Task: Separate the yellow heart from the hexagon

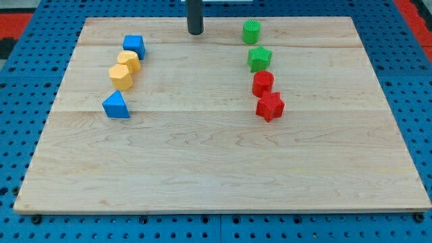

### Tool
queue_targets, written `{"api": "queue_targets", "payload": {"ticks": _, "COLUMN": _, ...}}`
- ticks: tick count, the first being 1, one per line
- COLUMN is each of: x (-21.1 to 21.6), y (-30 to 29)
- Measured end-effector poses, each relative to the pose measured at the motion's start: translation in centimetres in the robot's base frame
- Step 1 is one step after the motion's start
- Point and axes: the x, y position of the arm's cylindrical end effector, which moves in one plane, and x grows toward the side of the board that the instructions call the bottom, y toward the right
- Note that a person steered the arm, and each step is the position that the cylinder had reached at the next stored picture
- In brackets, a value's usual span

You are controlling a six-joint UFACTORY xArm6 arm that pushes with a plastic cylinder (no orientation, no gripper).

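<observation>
Our tip: my tip is resting on the wooden board near the view's top edge; it is a plain rod, with no jaws to part or close.
Yellow heart: the yellow heart is lying toward the view's left of the tip and a little lower, well apart from it.
Yellow hexagon: the yellow hexagon is sitting just below the heart, touching it, farther from the tip.
Blue blocks: a blue cube is sitting just above the heart, nearer the tip; a blue triangle is lying lowest in that column.
Right of the tip: we are seeing a green cylinder, green star, red cylinder and red star running downward.
</observation>
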Motion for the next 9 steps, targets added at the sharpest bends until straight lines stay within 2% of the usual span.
{"api": "queue_targets", "payload": {"ticks": 3, "x": -1.0, "y": -1.1}}
{"api": "queue_targets", "payload": {"ticks": 4, "x": -2.4, "y": -6.3}}
{"api": "queue_targets", "payload": {"ticks": 5, "x": -3.1, "y": -14.9}}
{"api": "queue_targets", "payload": {"ticks": 6, "x": 3.2, "y": -17.2}}
{"api": "queue_targets", "payload": {"ticks": 7, "x": 9.6, "y": -13.4}}
{"api": "queue_targets", "payload": {"ticks": 8, "x": 11.0, "y": -11.8}}
{"api": "queue_targets", "payload": {"ticks": 9, "x": 12.5, "y": -6.6}}
